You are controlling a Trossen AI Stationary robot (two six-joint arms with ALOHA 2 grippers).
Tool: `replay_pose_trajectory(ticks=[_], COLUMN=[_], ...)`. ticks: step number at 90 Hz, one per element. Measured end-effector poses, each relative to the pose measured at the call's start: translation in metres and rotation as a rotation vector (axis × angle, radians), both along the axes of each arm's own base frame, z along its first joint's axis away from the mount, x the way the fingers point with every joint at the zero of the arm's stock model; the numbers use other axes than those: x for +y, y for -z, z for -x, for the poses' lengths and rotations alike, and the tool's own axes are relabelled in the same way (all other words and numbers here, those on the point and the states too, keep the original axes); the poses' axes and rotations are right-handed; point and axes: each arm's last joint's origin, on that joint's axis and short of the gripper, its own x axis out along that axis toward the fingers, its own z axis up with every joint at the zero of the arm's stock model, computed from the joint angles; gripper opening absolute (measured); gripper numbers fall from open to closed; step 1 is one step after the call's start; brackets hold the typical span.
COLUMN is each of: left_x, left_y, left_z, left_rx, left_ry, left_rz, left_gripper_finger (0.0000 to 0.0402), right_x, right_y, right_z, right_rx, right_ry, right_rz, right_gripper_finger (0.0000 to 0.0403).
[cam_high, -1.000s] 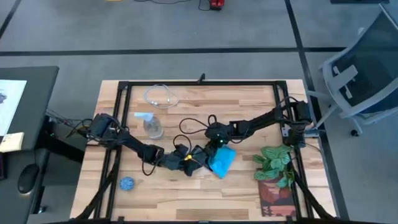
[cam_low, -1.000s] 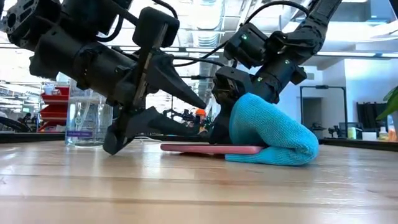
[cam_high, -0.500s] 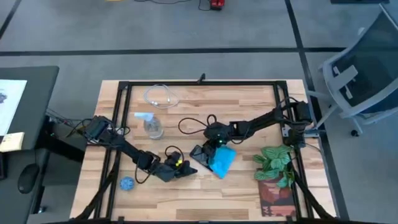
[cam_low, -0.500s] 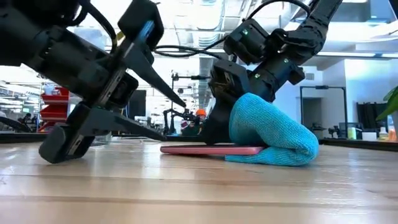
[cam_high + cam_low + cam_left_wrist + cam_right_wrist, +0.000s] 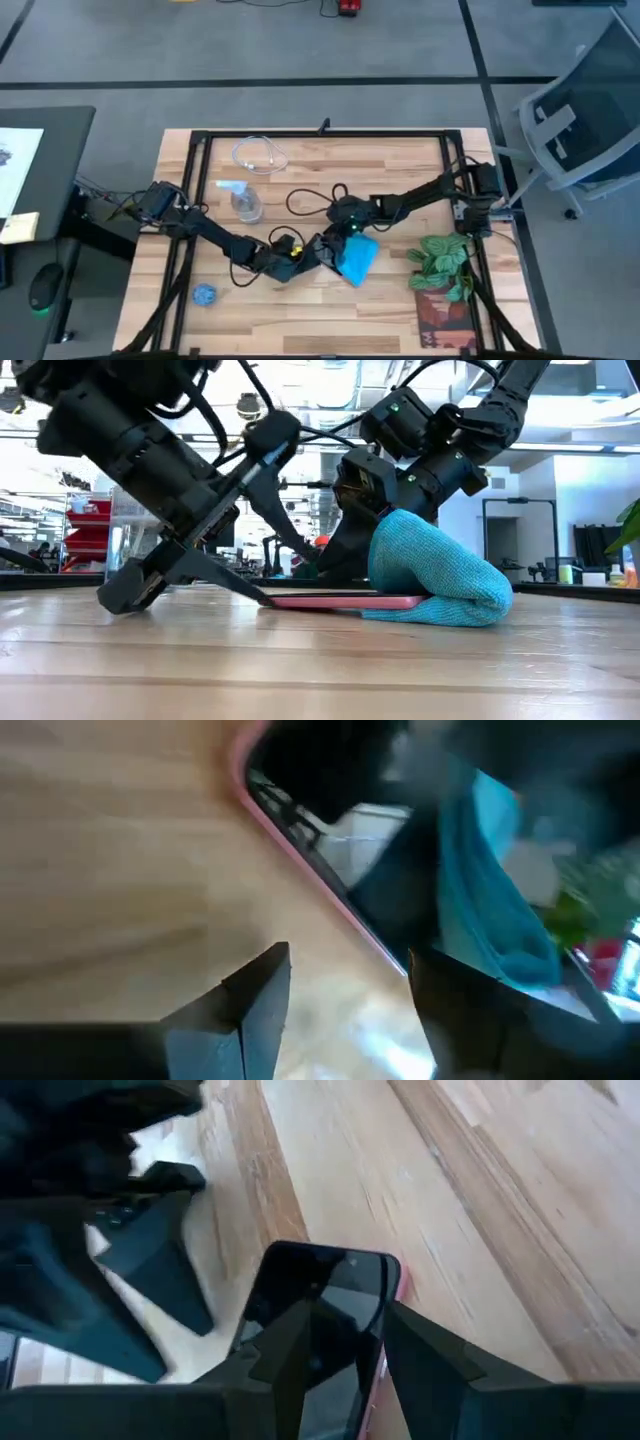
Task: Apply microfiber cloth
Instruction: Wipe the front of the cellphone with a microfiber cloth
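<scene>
The black phone (image 5: 324, 250) in a pink case lies flat on the wooden table. The sky-blue microfiber cloth (image 5: 358, 257) is bunched on the phone's right end and the table beside it (image 5: 435, 580). My right gripper (image 5: 345, 1315) stands open over the screen (image 5: 320, 1285), slanting down from the far right, with the cloth heaped against its side. My left gripper (image 5: 345, 965) is open and low over the table. It points at the phone's left end, whose pink edge (image 5: 320, 880) runs ahead between its fingers. My left gripper's lower finger (image 5: 240, 585) reaches the phone's left end (image 5: 268, 599) at table height, but I cannot tell whether it touches. My right gripper's fingertips (image 5: 330, 565) come down to the phone's screen from above. I cannot tell whether they rest on it.
A clear spray bottle (image 5: 244, 202) and a coil of clear tube (image 5: 258, 155) stand at the far left. A small blue disc (image 5: 204, 294) lies near the front left. A green plant (image 5: 440, 260) and a patterned box (image 5: 438, 312) fill the front right.
My left gripper drew back from the phone toward the table's near left, then came back to the phone's left end. The phone and the cloth have stayed where they were.
</scene>
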Motion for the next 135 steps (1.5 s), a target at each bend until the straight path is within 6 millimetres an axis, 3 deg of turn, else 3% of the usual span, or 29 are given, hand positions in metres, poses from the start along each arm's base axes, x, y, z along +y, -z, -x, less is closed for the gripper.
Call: replay_pose_trajectory(ticks=[31,45,71,89,103,111,119,135], left_x=[0.021,0.031,0.041,0.039,0.033,0.030,0.030,0.030], left_y=[-0.001,-0.001,-0.001,-0.002,-0.004,-0.003,-0.003,-0.003], left_z=[-0.009,-0.011,-0.013,-0.013,-0.015,-0.015,-0.015,-0.015], left_rx=[0.023,0.000,0.008,-0.005,-0.041,-0.044,-0.043,-0.040], left_ry=[-0.073,-0.151,-0.153,-0.154,-0.095,-0.087,-0.084,-0.078], left_rz=[0.031,-0.086,-0.114,-0.147,-0.171,-0.173,-0.169,-0.165], left_gripper_finger=[0.0181,0.0181,0.0181,0.0181,0.0181,0.0181,0.0181,0.0181], right_x=[0.011,0.019,0.020,0.005,-0.001,0.000,0.000,0.002], right_y=[-0.002,-0.002,-0.003,-0.034,-0.046,-0.041,-0.023,0.002], right_z=[-0.001,-0.001,-0.001,0.011,0.035,0.042,0.041,0.027], right_rx=[-0.023,-0.021,-0.024,-0.008,0.180,0.275,0.345,0.318], right_ry=[-0.035,-0.010,0.013,0.052,0.094,0.104,0.107,0.046], right_rz=[0.006,0.015,0.009,-0.013,-0.028,-0.032,-0.033,-0.097], right_gripper_finger=[0.0116,0.0116,0.0116,0.0116,0.0116,0.0115,0.0108,0.0095])
